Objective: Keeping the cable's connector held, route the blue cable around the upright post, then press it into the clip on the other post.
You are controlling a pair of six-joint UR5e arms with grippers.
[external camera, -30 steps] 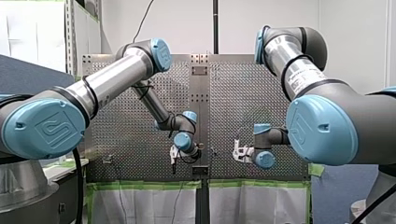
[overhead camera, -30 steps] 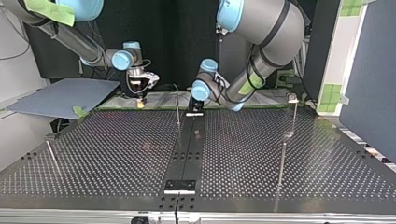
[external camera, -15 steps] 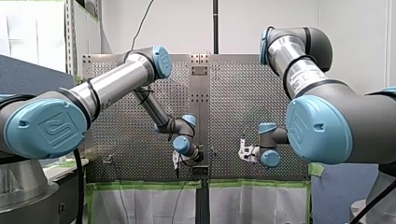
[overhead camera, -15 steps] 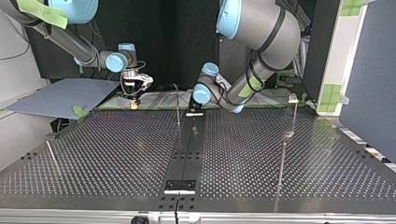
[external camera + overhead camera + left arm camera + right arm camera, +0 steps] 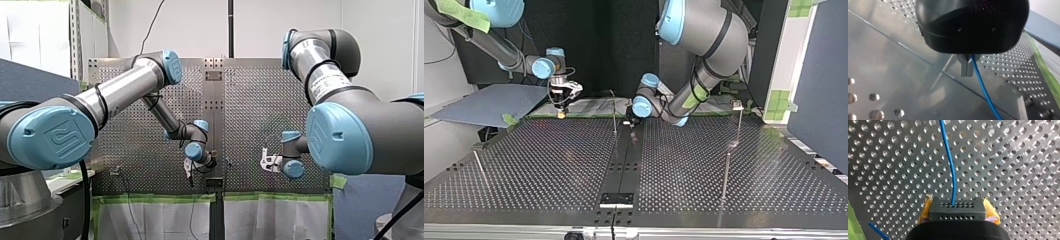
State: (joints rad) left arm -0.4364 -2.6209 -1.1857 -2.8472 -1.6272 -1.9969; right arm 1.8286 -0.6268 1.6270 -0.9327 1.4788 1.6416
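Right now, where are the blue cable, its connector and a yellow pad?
blue cable [image 5: 949,157], right wrist view, middle of its stretch over the table's holes.
connector [image 5: 957,211], right wrist view, its black front face.
yellow pad [image 5: 990,211], right wrist view, its side beside the connector.

My right gripper [image 5: 561,111] is seen at ten o'clock, by the far edge of the holed table [image 5: 549,165]. My left gripper [image 5: 630,121] is seen at twelve o'clock, near a thin post [image 5: 614,112].
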